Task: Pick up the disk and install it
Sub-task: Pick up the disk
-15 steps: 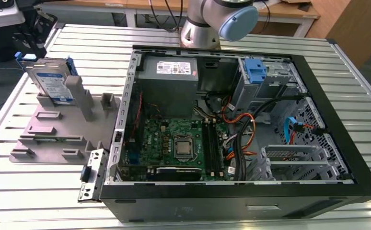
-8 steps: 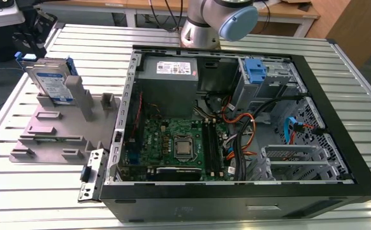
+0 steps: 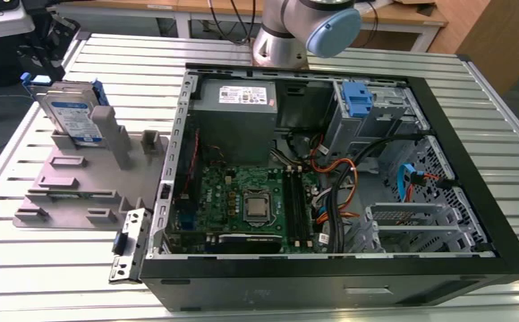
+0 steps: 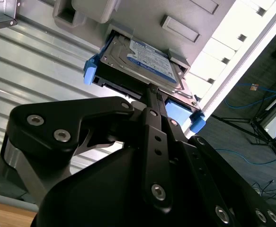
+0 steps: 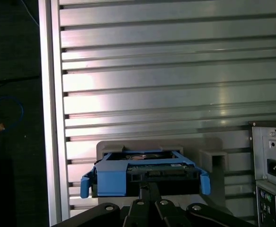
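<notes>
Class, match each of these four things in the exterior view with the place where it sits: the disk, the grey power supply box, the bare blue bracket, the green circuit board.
Things:
1. disk
2. power supply box
3. blue bracket
4. circuit board

Places:
A. in the open case, at the end nearest the arm's base, toward the exterior view's right
B. on edge in the grey holder, outside the case
C. flat on the case floor
D. in the case, at the end nearest the arm's base, toward the exterior view's left

Pairs: 1-B, 2-D, 3-A, 4-C
</notes>
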Robot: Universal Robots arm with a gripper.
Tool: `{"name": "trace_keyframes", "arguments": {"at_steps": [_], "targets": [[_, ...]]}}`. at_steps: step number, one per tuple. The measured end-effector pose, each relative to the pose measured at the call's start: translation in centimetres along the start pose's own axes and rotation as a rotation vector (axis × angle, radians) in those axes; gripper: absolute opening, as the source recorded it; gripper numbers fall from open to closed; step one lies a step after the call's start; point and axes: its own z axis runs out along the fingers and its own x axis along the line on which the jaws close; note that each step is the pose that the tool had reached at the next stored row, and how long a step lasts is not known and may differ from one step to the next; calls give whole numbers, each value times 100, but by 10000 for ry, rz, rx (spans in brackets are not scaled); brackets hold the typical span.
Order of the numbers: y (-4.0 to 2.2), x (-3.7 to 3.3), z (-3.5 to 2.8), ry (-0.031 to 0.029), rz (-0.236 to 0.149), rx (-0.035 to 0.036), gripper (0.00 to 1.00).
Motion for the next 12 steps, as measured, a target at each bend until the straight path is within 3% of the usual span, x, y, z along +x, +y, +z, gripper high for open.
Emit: {"name": "trace_keyframes", "arguments": {"at_steps": [12], "targets": [[1,0,-30,0,0,0,11]]}}
